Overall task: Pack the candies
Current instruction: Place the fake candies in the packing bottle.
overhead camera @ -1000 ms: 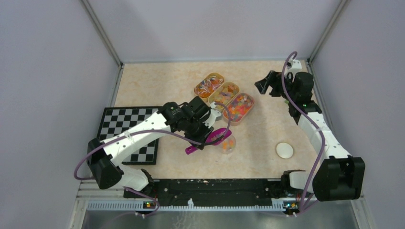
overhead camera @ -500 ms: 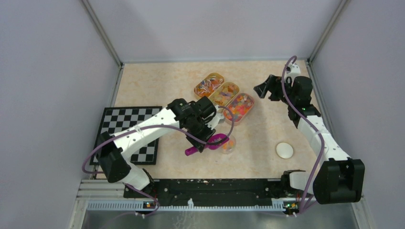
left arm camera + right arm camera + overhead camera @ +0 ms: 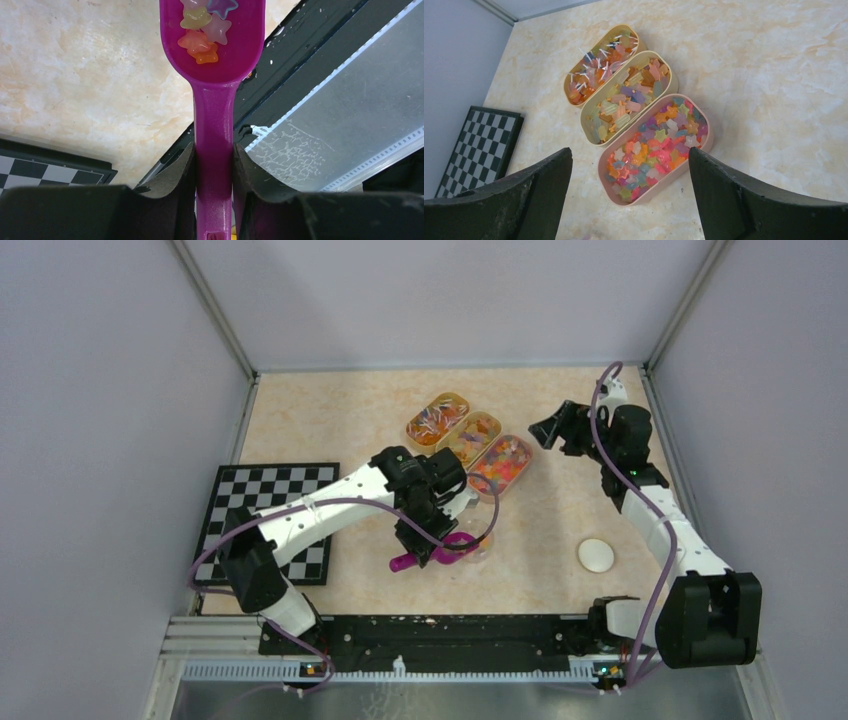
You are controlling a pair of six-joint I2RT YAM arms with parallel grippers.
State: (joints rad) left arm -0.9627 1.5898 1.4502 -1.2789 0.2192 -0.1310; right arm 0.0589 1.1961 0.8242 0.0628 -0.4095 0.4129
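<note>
I am watching the left gripper [image 3: 214,162] clamping the handle of a magenta plastic scoop [image 3: 214,60], with its two black fingers [image 3: 181,170] pressing in on either side of the handle. The scoop's bowl is carrying a small cluster of tiny star-shaped candies [image 3: 202,30] in orange, yellow, pink and purple, all of them sitting at the handle end of the bowl. From the top camera the scoop is held up over the beige marbled table [image 3: 330,410], near the front edge, and it is not touching the surface.

Most of the candies are sitting in three oblong open tubs lined up side by side in a diagonal row at mid-table, each one touching its neighbour. The pink plastic tub [image 3: 706,142] nearest the scoop is holding mixed stars, the pale yellow middle tub [image 3: 589,127] is holding ridged pieces, and the far yellow tub [image 3: 568,92] is holding pieces with thin white sticks.

The right gripper [image 3: 629,155] is hanging above the table to the right of the tubs, jaws spread wide and gripping nothing, with the pink tub showing between its fingers.

A white round disc [image 3: 596,555] is lying near the front right, well apart from the tubs. A black-and-white chequered board [image 3: 250,490] is lying at the left, partly under the left arm
</note>
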